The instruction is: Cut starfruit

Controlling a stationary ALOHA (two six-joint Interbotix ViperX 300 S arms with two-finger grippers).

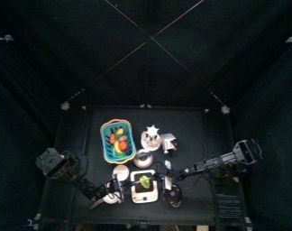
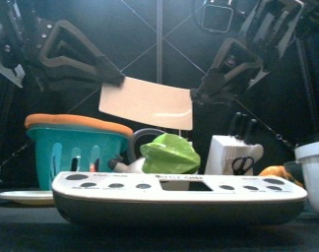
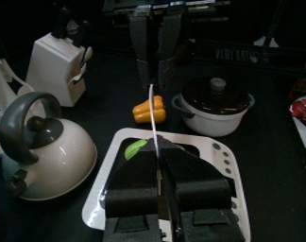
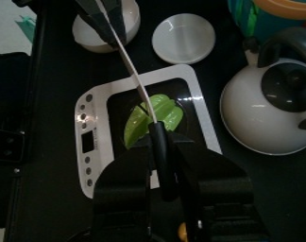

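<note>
The yellow-green starfruit (image 4: 162, 115) lies on the white board (image 4: 108, 104), which stands near and large in the front view (image 2: 175, 192). My right gripper (image 4: 157, 168) is shut on a knife. Its broad pale blade (image 2: 147, 103) hangs tilted just above the starfruit (image 2: 169, 155). My left gripper (image 3: 166, 157) comes in from the other side with its jaws close together, pinching the blade's end. Only a sliver of starfruit (image 3: 135, 148) shows beside the jaws in that wrist view. From above, both grippers meet over the board (image 1: 142, 191).
A teal basket (image 2: 70, 153) holding orange fruit stands behind the board on the left. A white kettle (image 3: 36, 146), a white knife block (image 3: 61, 61) and a lidded pot (image 3: 219, 106) ring the board. A white plate (image 4: 183, 38) and a bowl (image 4: 99, 30) lie left of it.
</note>
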